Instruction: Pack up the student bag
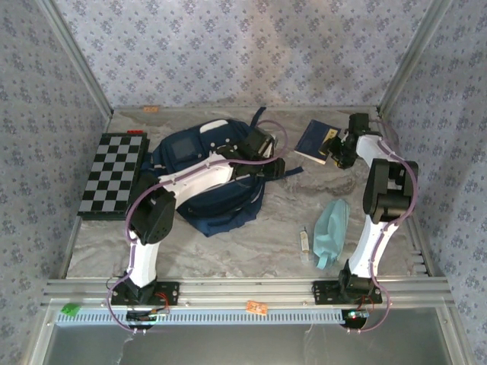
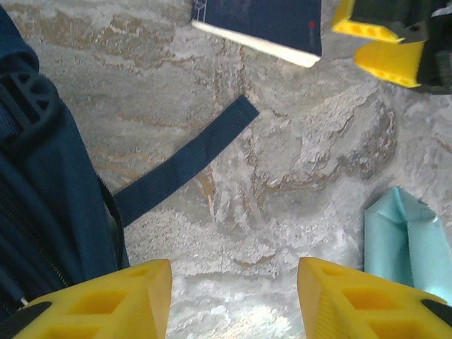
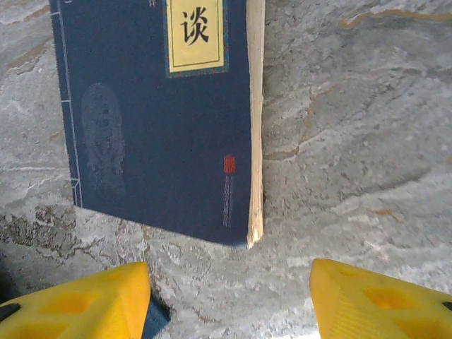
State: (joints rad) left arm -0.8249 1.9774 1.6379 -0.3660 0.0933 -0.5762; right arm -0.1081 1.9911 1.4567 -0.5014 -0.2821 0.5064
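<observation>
- The bag (image 1: 217, 209) lies flat on the tabletop (image 1: 228, 255), left of the middle.
- Its long way seems to run on a slant, from far left to near right. The left arm (image 1: 194, 179) lies across it and hides part of it, so I cannot be sure.
- A pocket patch (image 1: 183, 148) is at the far left end of the bag.
- A strap (image 2: 191, 159) sticks out flat from the bag's right side and points at the book (image 3: 162, 120).
- The left fingers (image 2: 141, 296) are wide apart and hold nothing. They hang just past the bag's right edge, over bare tabletop.
- The right fingers (image 3: 106, 296) are wide apart too and hold nothing. They hang just at the near edge of the book, not touching it.
- The book lies flat at the far right, near the back wall.
- A checkerboard (image 1: 114, 175) lies just left of the bag, along the left edge.
- A teal pouch (image 1: 331, 232) lies near the right arm, well apart from the bag. A small pale thing (image 1: 304, 243) lies just left of it; it is too small to tell what it is.
- There is open room between the bag and the book, and along the near edge.
- Walls stand at the left, far and right sides.
</observation>
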